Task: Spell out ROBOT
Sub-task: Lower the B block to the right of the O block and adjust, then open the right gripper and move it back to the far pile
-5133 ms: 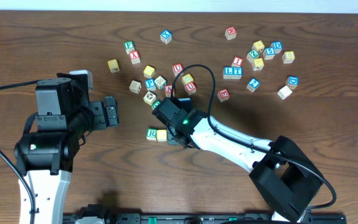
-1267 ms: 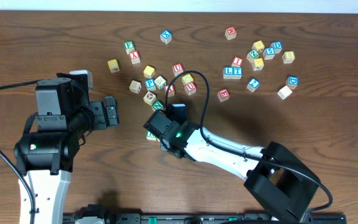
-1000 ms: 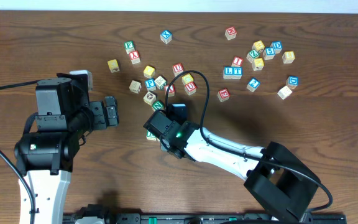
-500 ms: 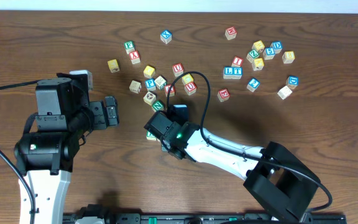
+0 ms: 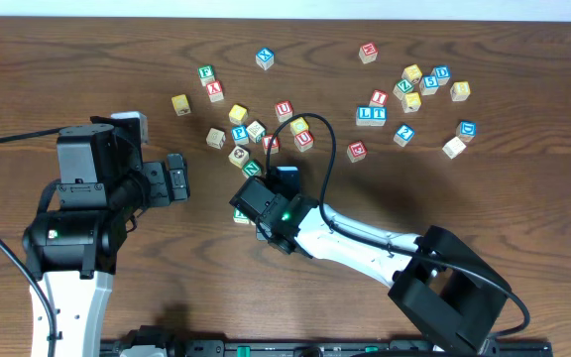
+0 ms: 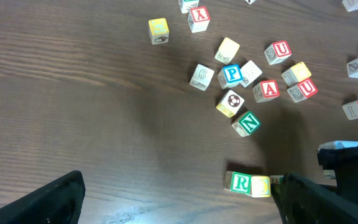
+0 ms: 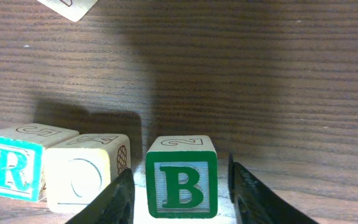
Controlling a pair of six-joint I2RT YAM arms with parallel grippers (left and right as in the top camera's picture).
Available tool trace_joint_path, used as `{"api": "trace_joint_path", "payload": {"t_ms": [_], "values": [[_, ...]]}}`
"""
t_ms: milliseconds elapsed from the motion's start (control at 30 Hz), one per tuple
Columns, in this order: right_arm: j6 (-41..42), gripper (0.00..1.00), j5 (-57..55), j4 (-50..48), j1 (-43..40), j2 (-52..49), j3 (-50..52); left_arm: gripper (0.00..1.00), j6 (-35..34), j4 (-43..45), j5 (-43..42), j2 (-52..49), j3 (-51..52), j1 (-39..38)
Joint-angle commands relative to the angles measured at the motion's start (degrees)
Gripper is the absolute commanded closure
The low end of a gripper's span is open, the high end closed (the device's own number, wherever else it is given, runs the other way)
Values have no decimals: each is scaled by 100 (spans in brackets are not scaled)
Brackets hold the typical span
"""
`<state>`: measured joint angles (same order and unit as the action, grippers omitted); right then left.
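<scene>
The right hand [image 7: 180, 177] straddles the green B cube [image 7: 181, 190], jaws parted just clear of its sides. The cube sits on the counter [image 7: 272, 74] just beside the O cube [image 7: 82, 174], opposite the R cube [image 7: 8, 168], extending the word. The left hand [image 5: 177, 178] waits wide open.

Overhead: looks straight down on the whole desk [image 5: 543, 178]. Left wrist: high oblique view, from 9 o'clock toward 3 o'clock. Right wrist: desk-level close-up between its own fingers [image 7: 114, 202]. Both wrist views share the R cube [image 6: 240, 182].
</scene>
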<state>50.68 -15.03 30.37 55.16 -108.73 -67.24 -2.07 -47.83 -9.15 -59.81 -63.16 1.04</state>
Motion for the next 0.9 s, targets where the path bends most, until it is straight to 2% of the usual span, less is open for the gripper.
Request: {"api": "trace_joint_path", "payload": {"t_ms": [0,200,467,867], "values": [[31,55,-116,-4,68,-15,57,1,33,-13,-72,-4,-120,28],[28,53,-138,-20,66,-15,57,1,33,-13,-72,-4,-120,28],[-216,42,-289,7,66,55,26,1,33,-13,-72,-4,-120,28],[-420,37,-730,164,28,745,7,1,33,-13,-72,-4,-120,28]]}}
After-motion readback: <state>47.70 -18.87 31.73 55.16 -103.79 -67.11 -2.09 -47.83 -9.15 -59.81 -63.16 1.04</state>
